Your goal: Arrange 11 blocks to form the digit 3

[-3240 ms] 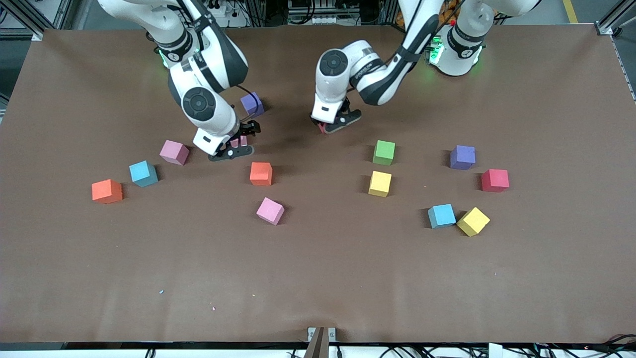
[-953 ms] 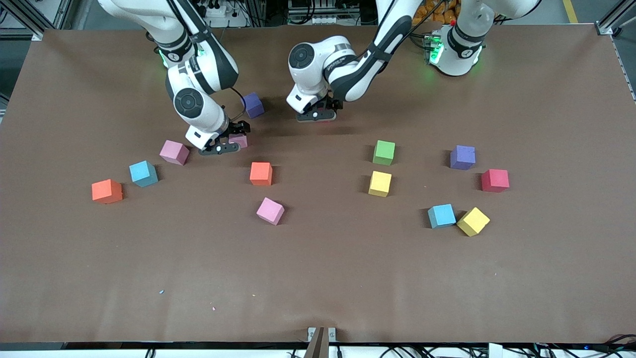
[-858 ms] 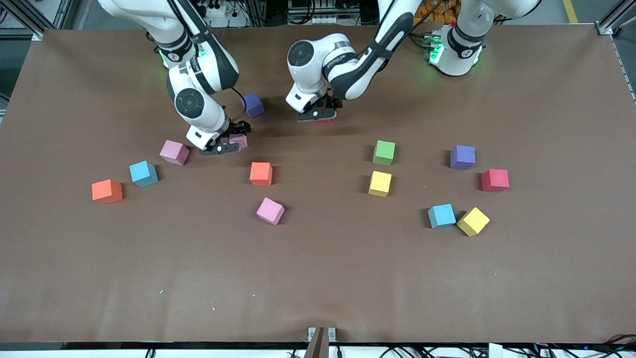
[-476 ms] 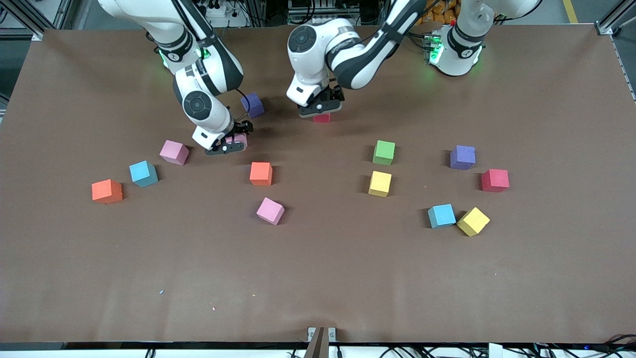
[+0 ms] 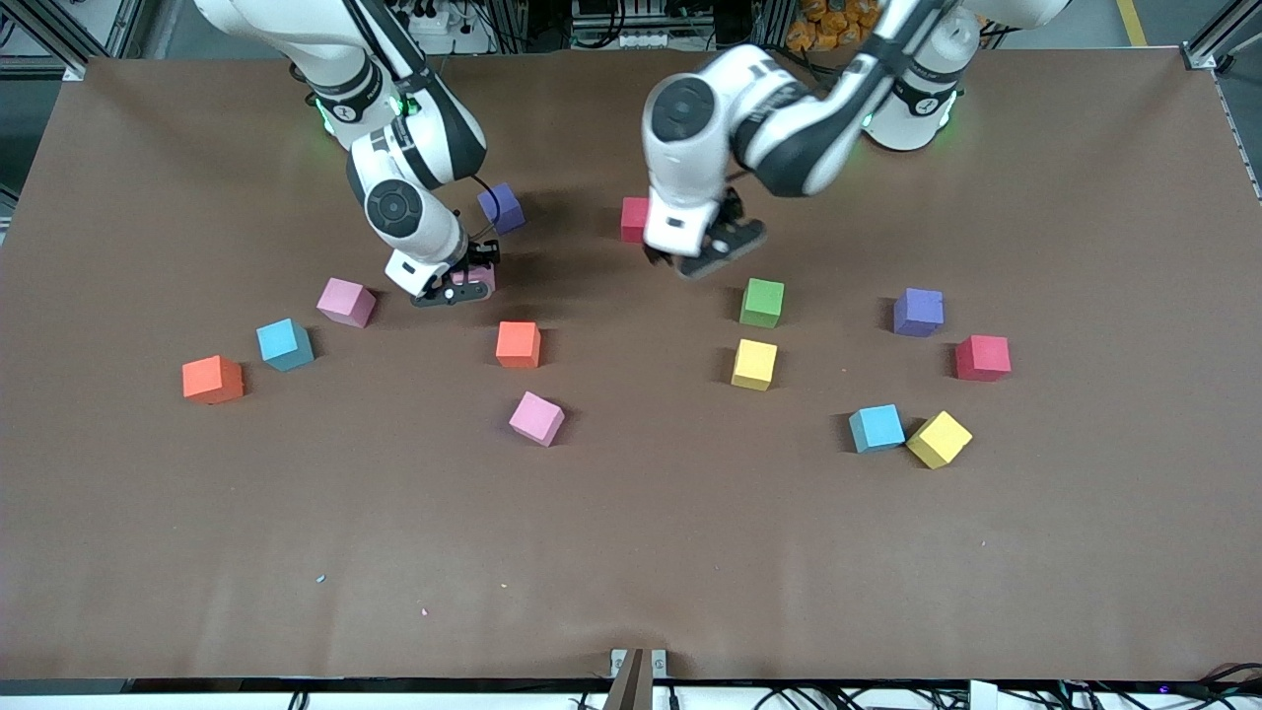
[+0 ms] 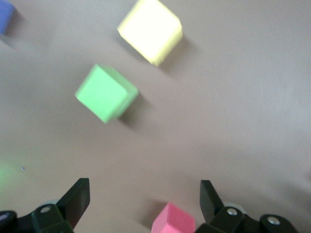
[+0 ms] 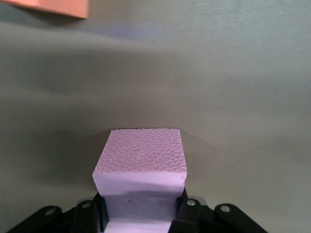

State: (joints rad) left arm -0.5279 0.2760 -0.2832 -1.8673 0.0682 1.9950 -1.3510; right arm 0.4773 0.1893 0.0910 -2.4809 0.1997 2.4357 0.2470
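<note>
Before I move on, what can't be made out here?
- Front view: the right claw and wrist hide most of the pink block it grips.
- Right wrist view: whether that block rests on the table; orange block cut off by the edge.
- Left wrist view: red block cut off, purple block too.

Wide bare strip of table (image 5: 631, 552) along the front-camera edge, free passage there. Middle is cluttered: orange block (image 5: 518, 344) and pink block (image 5: 536, 418) sit just camera-side of the right gripper (image 5: 463, 286), which is clamped on a pink cube (image 7: 140, 167) at table level. Purple block (image 5: 501, 207) is close on its base side. Left gripper (image 5: 708, 254), jaws apart, hangs between red block (image 5: 633, 219) and green block (image 5: 762, 302); yellow block (image 5: 754, 364) is next to the green one.
</note>
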